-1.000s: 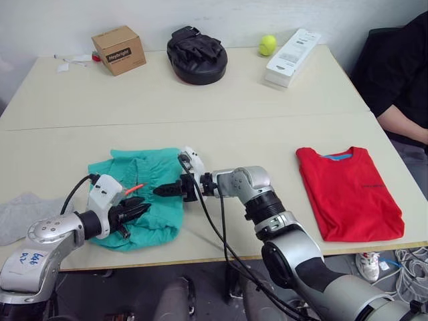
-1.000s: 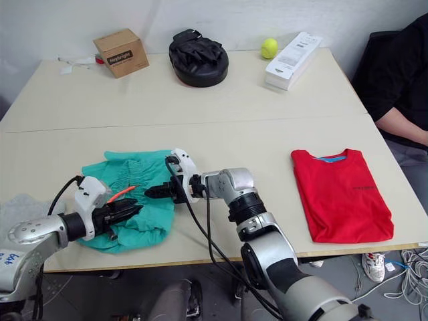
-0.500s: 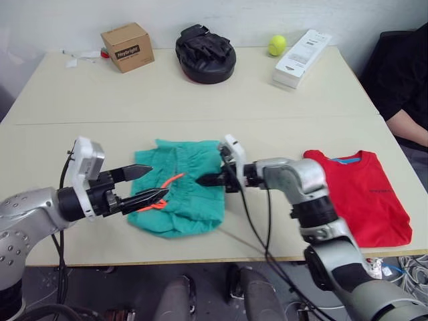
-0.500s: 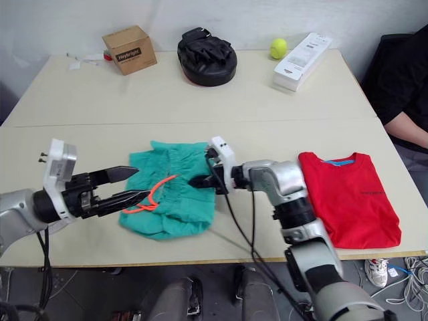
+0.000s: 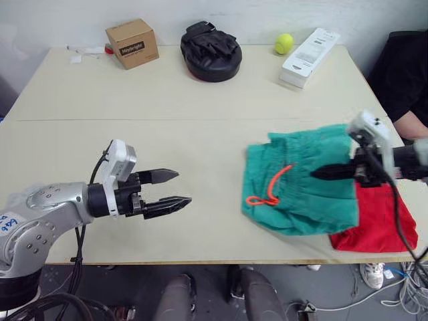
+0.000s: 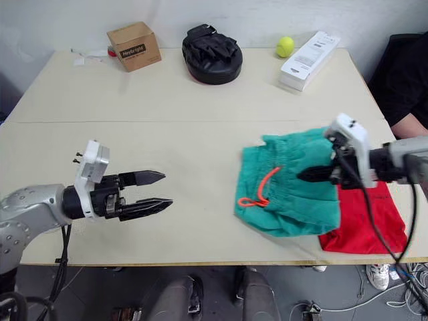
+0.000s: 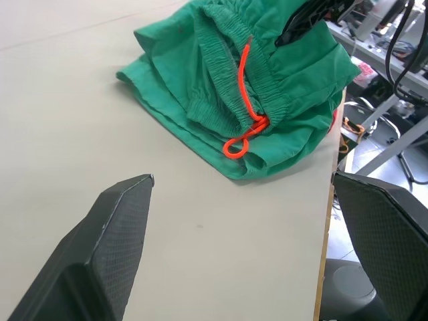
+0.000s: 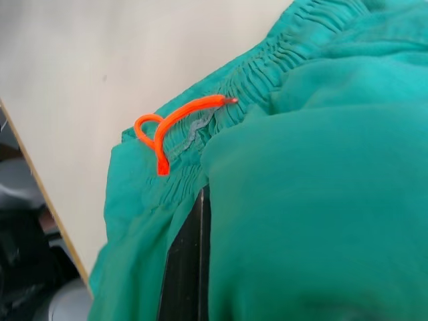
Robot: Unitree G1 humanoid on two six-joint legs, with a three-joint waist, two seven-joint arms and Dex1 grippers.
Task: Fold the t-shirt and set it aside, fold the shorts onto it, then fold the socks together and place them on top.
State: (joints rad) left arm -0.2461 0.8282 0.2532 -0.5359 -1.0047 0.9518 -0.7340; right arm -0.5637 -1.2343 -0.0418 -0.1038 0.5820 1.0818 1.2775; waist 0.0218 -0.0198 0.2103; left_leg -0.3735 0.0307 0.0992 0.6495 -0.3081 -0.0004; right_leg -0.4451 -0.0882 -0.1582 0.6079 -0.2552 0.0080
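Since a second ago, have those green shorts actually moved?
Yes. The shorts have gone toward the robot's right along the table, and now partly cover the t-shirt, carried by the right gripper.

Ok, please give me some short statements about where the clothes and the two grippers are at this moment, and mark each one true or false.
1. The shorts lie partly over the t-shirt. True.
2. The left gripper holds the orange drawstring. False: it is open over bare table, well apart from the shorts.
3. The right gripper is shut on the shorts. True.
4. The tennis ball sits between the cardboard box and the black pad. False: it is between the pad and the white box.
5. The t-shirt is at the table's left end. False: it is at the right end, by the front edge.
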